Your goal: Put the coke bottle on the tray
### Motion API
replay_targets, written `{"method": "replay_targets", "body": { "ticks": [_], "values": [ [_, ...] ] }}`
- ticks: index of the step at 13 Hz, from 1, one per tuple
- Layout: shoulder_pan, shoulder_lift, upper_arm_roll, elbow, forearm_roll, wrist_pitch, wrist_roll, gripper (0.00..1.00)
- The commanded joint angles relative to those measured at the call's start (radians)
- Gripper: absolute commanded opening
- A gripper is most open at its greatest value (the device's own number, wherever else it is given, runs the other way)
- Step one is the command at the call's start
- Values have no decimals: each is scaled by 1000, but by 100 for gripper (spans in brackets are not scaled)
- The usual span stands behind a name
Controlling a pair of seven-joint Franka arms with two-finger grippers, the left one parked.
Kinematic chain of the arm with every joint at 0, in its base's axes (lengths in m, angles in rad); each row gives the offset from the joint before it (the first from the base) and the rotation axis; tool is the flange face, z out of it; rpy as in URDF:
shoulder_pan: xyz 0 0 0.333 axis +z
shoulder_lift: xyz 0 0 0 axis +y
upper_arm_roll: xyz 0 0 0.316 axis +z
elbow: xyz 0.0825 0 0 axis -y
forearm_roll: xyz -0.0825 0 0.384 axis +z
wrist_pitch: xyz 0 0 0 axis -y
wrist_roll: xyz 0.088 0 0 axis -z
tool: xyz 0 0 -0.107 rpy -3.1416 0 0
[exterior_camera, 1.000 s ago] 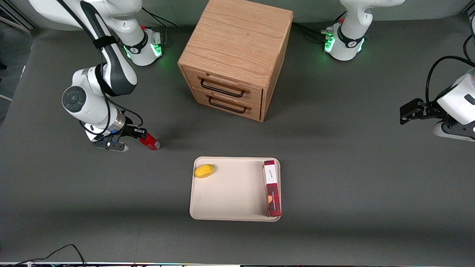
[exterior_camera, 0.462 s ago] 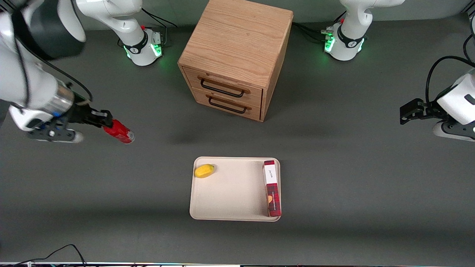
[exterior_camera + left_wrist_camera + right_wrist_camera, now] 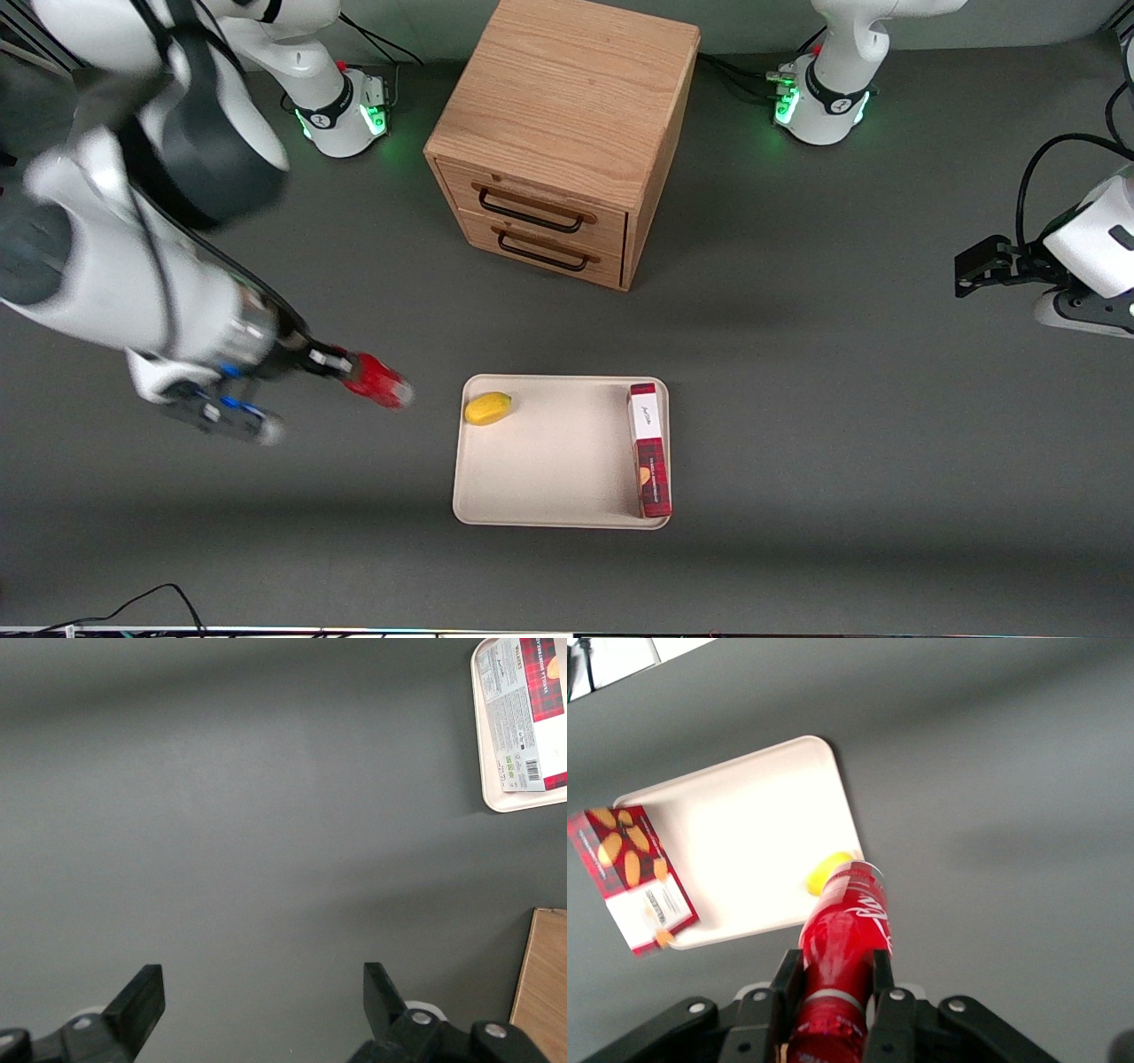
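Gripper (image 3: 350, 370) clamped on coke bottle (image 3: 379, 384), carried above the table, now nearer the tray (image 3: 556, 505) than 0.5 s ago.

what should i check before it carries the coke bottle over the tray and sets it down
1. Grip on the coke bottle: ok, the gripper is shut on its capped end, held above the table beside the tray's working-arm end.
2. Bottle over the tray: not ok, it hangs short of the rim.
3. Free landing spot: ok, the tray's middle is bare between the yellow fruit and the plaid box.
4. Path past the fruit: cannot tell, the fruit sits at the tray corner nearest the bottle and the height above it is unclear.
5. Cabinet out of the way: ok, it stands farther from the front camera than the tray.
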Motion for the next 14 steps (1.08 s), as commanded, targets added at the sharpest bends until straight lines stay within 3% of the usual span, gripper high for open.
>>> {"method": "replay_targets", "body": {
  "ticks": [1, 3, 7, 9, 10, 12, 14],
  "values": [
    [46, 189, 0, 140, -3, 142, 199, 0],
    [74, 262, -6, 140, -12, 240, 262, 0],
    [95, 365, -1, 138, -141, 336, 328, 0],
    [95, 370, -1, 137, -146, 336, 328, 0],
    [95, 370, 0, 135, -155, 339, 328, 99],
    [94, 349, 18, 135, -198, 313, 325, 100],
    [77, 263, 52, 135, -204, 171, 302, 100]
  ]
}}
